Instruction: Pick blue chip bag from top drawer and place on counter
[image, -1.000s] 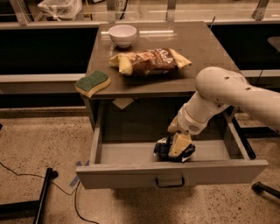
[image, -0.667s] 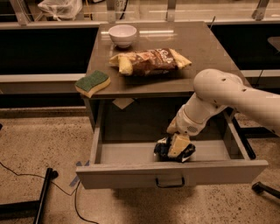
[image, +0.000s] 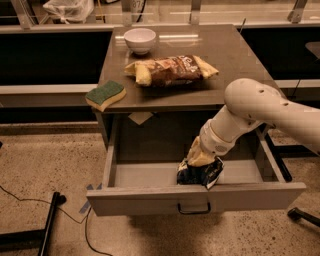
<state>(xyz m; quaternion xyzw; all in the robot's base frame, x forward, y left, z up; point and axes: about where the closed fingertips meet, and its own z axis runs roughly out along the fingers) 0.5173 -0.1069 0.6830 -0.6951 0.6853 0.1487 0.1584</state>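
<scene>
The gripper (image: 200, 156) is pinched closed on the blue chip bag (image: 201, 175) low inside the open top drawer (image: 150, 200), so lifting and placing it on the counter (image: 240, 60) are not yet done.

**No writing here can be read**

The large brown-and-yellow crinkled snack bag (image: 172, 70), lying at the middle of the smooth grey-brown counter (image: 240, 55), carries pale script lettering on its dark panel, too blurred to make out. The small crumpled dark blue chip bag (image: 200, 174) shows white patches, but no letters on them can be told. The tan two-finger gripper (image: 199, 159) is clamped on that bag's top, over the near middle part of the wide grey top drawer (image: 150, 200).
</scene>
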